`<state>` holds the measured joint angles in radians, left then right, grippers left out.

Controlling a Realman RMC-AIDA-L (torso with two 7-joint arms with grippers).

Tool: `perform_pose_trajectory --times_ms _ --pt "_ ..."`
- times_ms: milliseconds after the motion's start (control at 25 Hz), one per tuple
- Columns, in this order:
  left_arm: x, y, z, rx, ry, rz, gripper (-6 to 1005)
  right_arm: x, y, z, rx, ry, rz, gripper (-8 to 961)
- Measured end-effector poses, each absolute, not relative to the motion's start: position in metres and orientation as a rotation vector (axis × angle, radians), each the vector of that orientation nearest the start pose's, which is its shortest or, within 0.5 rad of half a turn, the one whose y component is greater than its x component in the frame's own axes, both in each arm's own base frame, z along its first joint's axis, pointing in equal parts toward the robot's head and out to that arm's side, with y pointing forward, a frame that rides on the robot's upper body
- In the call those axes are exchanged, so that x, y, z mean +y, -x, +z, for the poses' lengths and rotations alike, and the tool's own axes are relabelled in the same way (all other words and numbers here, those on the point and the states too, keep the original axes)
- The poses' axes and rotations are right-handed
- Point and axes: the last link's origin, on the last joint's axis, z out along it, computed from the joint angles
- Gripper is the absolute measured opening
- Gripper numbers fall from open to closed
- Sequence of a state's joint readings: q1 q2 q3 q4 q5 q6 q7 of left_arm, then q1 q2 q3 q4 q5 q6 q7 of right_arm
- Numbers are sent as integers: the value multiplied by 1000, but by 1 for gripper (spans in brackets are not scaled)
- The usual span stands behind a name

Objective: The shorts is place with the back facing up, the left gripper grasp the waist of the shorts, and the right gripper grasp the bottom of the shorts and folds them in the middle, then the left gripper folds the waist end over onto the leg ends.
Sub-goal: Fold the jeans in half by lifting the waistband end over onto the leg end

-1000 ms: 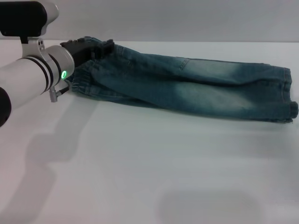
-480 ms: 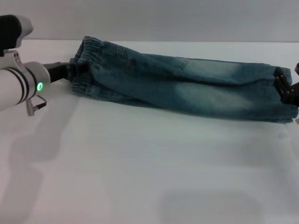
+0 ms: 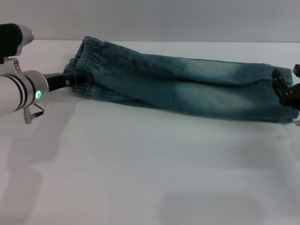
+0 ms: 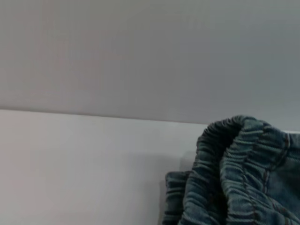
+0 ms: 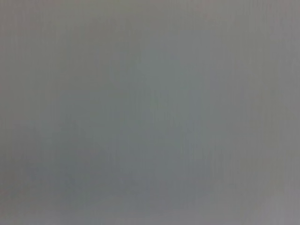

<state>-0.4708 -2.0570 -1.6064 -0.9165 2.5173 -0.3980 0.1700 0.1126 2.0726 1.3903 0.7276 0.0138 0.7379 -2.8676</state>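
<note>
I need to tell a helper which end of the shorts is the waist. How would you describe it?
On the white table, the denim shorts lie stretched side to side. The waist is the end at the robot's left, where the left gripper meets it. Unlike the flat hems by the right gripper, it is gathered and ruffled.

You are looking at a white table point(image 3: 140, 178) that fills most of the head view. Its surface is smooth and a little glossy, with soft grey shadows near the left edge and a faint darker patch close to the front edge. Behind the far edge you see a plain grey wall point(image 3: 178, 18), with no window or furniture on it. The light is even and diffuse. In the right wrist view you see only flat grey.
</note>
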Motion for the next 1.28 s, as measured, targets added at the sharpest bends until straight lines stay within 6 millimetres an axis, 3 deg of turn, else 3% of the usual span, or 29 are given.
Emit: perform_pose_trajectory --times_ms 1080,1280 --pt "415 262 -34 -1198 1913 -160 808 307 -314 -7 602 1704 652 490" --pt "411 252 -37 -1150 1943 -182 801 304 -316 -6 607 1699 650 487"
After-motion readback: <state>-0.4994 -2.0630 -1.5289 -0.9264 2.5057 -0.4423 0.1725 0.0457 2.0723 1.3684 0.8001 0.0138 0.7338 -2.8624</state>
